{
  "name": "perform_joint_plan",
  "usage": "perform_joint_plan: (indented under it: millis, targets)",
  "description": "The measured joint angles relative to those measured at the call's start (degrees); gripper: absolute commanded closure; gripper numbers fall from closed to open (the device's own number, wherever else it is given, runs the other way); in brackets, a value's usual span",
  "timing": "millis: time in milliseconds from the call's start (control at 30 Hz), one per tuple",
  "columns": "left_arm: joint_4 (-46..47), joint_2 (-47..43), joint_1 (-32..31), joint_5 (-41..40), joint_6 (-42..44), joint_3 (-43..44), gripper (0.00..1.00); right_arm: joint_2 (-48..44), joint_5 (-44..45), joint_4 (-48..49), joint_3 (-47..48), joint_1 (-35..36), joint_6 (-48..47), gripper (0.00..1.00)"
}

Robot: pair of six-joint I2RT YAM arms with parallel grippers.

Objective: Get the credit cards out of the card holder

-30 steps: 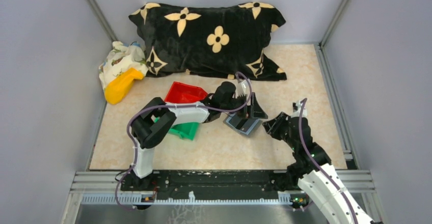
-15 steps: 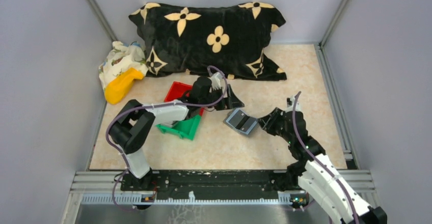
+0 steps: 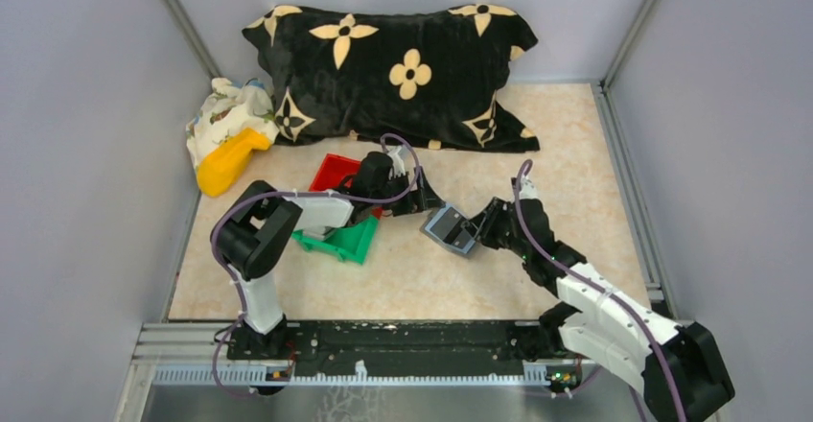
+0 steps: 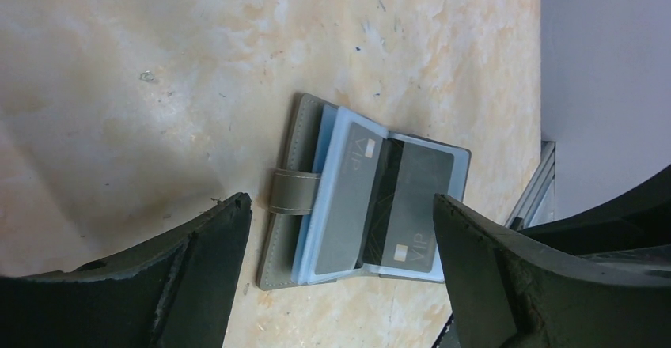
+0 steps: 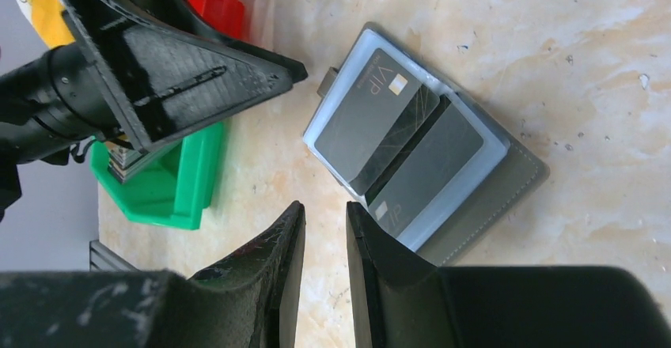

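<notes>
Left gripper hangs spread just left of the holder — lying open mid-table, two cards showing — while the right gripper, fingers nearly together and empty, noses in at its right edge; next comes pinching a card's edge.

"VIP" on grey cards, card holder
</notes>
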Motion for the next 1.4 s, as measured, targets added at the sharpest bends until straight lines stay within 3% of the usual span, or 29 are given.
perform_joint_plan:
  millis: [467,933,1400]
  targets:
    - [0.1,1.6,0.0,0.2,-0.3,-0.3,0.10,12.5,-1.3,9.6,-0.2,-0.6,0.1,0.74]
    - [4.5,2.6,0.0,3.7,-1.3,-1.7,0.10,14.0,-1.0,14.9,-7.8,-2.4,2.0,0.74]
    - [6.4,3.5,-0.6,5.1,-2.0,-1.8,0.10,17.4,-1.2,20.7,-8.3,-2.7,3.2,0.74]
